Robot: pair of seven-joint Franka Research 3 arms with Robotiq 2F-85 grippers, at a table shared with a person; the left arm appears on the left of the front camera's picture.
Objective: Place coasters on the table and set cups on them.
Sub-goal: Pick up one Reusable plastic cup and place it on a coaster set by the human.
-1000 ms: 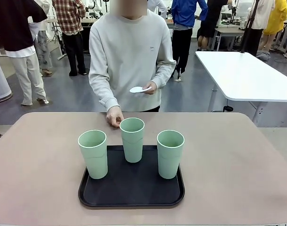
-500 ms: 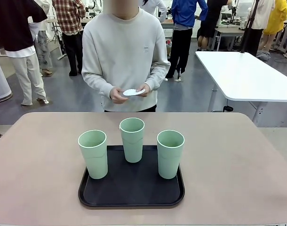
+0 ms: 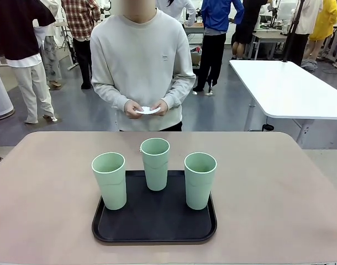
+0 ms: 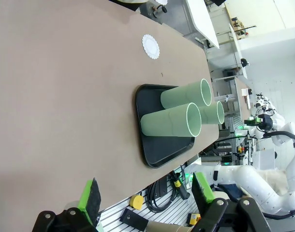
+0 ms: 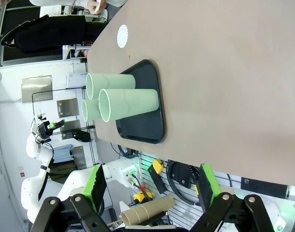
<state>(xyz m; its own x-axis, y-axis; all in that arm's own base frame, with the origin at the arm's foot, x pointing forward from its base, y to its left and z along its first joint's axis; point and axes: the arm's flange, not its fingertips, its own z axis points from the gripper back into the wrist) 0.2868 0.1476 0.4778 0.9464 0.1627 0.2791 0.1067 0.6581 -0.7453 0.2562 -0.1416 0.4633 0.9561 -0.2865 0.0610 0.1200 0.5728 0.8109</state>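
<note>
Left fingers [image 4: 91, 195] and right fingers [image 5: 205, 186] both stand spread apart with nothing between them, and I see each pair out past the near edge of the surface [image 3: 47, 182]. The three cups [image 3: 156, 163] stand upright on the black tray [image 3: 154, 223], none of them on a coaster. One coaster [image 4: 150, 46] lies flat on the surface just beyond the tray, behind the middle cup. The person at the far side holds white coasters [image 3: 148, 110] in both hands [image 3: 132, 109] above the surface; I cannot tell how many.
</note>
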